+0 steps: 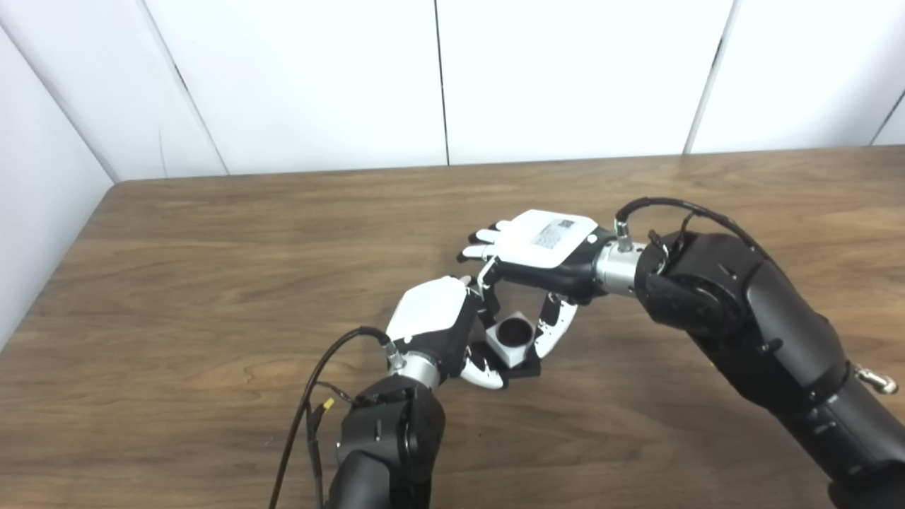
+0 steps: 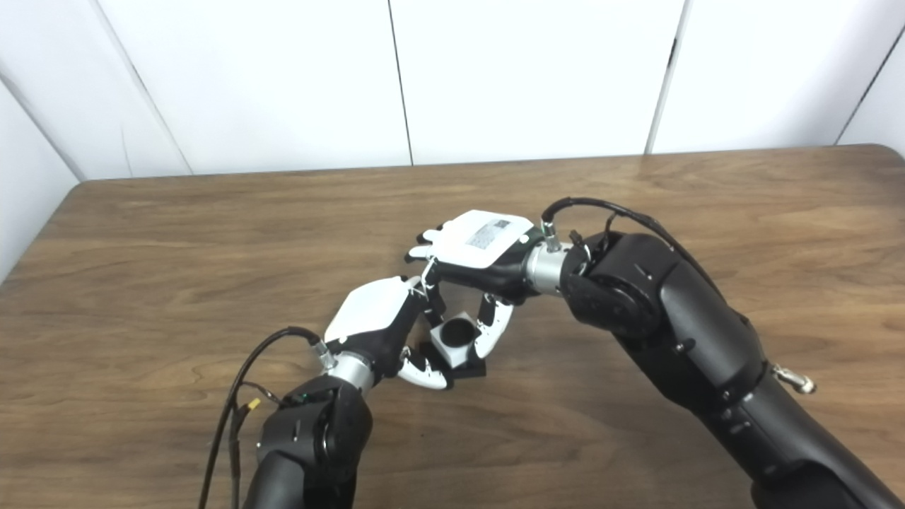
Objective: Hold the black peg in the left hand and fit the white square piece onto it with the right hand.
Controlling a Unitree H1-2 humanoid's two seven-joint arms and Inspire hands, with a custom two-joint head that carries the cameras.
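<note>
Left hand (image 1: pixel 442 322), white-backed with black fingers, is curled around the black peg assembly (image 1: pixel 520 367) from the near left; I can only see the peg's dark square base at table level and a dark round end showing inside the hole. Right hand (image 1: pixel 541 247) reaches in from the far side, thumb and fingers pinched on the white square plastic piece with its round centre hole (image 1: pixel 510 338). The piece sits over the peg, low above the base, on the brown wood-grain table (image 1: pixel 212 283). I read this as the late fitting stage: piece threaded, perhaps not fully seated; I cannot tell. Next move, as I judge it, wants a straight downward press, left grip steady, then right fingers releasing without tilting the piece.
</note>
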